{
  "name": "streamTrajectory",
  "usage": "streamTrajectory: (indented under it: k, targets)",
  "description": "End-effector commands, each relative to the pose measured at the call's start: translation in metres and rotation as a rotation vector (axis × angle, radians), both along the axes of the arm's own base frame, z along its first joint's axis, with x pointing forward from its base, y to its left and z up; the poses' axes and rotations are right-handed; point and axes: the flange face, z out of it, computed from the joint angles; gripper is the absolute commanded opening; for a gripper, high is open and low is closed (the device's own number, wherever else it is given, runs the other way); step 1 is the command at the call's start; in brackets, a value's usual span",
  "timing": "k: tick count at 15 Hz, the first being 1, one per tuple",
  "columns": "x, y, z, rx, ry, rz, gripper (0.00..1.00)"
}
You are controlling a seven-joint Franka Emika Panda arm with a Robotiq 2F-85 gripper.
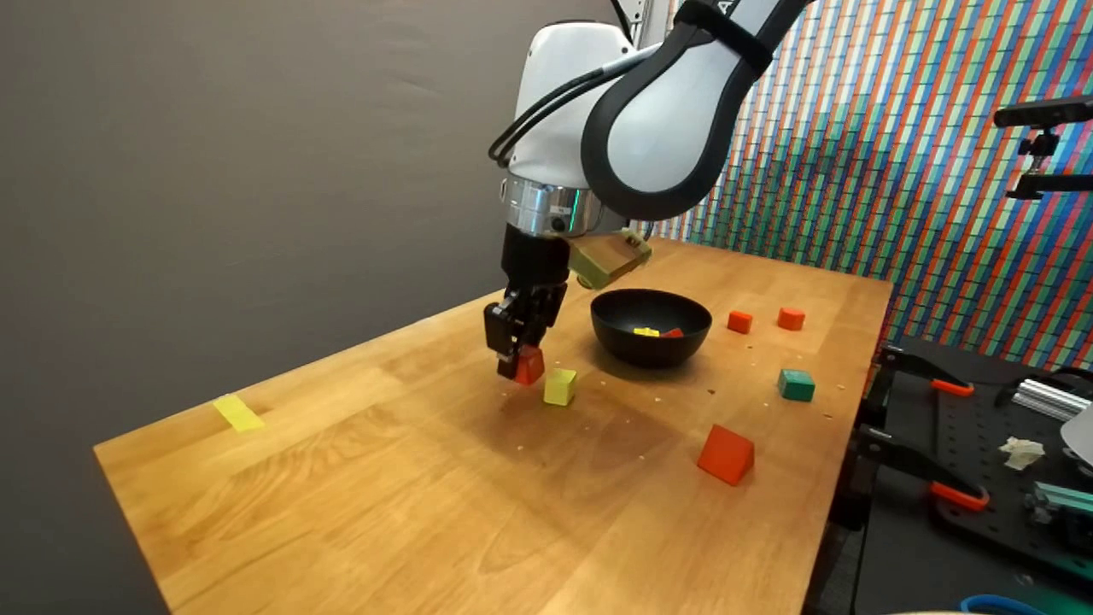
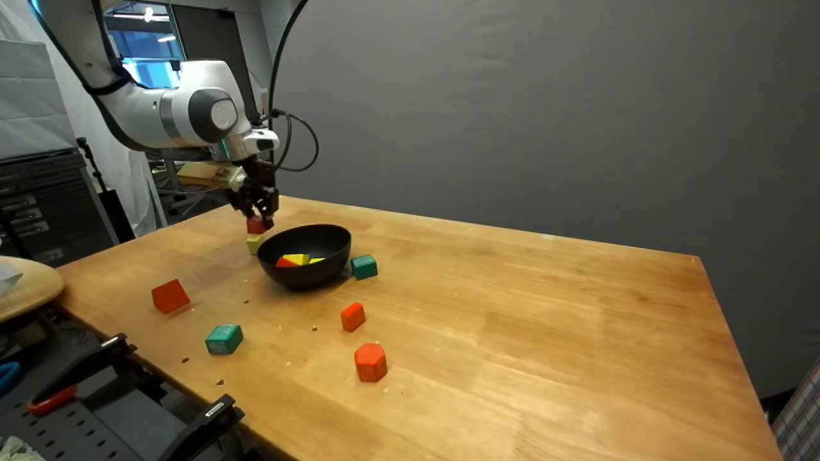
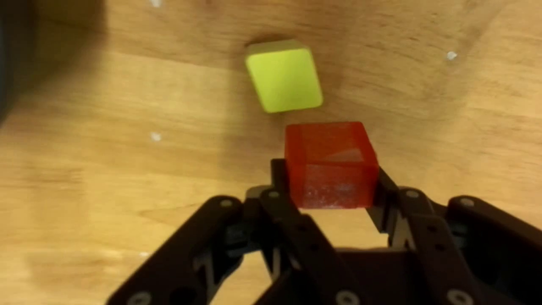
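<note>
A red block is pinched between the two dark fingers of my gripper, which press on opposite sides of it. In both exterior views the arm reaches down to the table with this red block at its tips; whether its underside touches the wood I cannot tell. Just beyond the held block in the wrist view lies a yellow cube, close but apart from it. A black bowl with yellow and red pieces inside stands near the yellow cube; its dark side shows at the wrist view's left edge.
A red wedge-like block and a green block lie toward one table edge. Two orange-red blocks sit past the bowl. Another green block is beside the bowl. Yellow tape marks the table near the wall.
</note>
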Motion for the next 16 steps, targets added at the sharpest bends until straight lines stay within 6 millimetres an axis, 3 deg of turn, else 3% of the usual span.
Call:
streamTrajectory:
  k: [1, 6, 9, 12, 16]
  targets:
    - [-0.013, -0.059, 0.062, -0.058, -0.079, -0.041, 0.20]
    - [-0.028, -0.171, 0.106, -0.078, -0.086, -0.189, 0.20]
    - [-0.039, -0.209, 0.106, -0.070, -0.048, -0.233, 0.20]
    - [-0.049, -0.230, 0.102, -0.054, -0.022, -0.260, 0.20]
    - [-0.054, -0.225, 0.097, -0.020, 0.001, -0.243, 0.20]
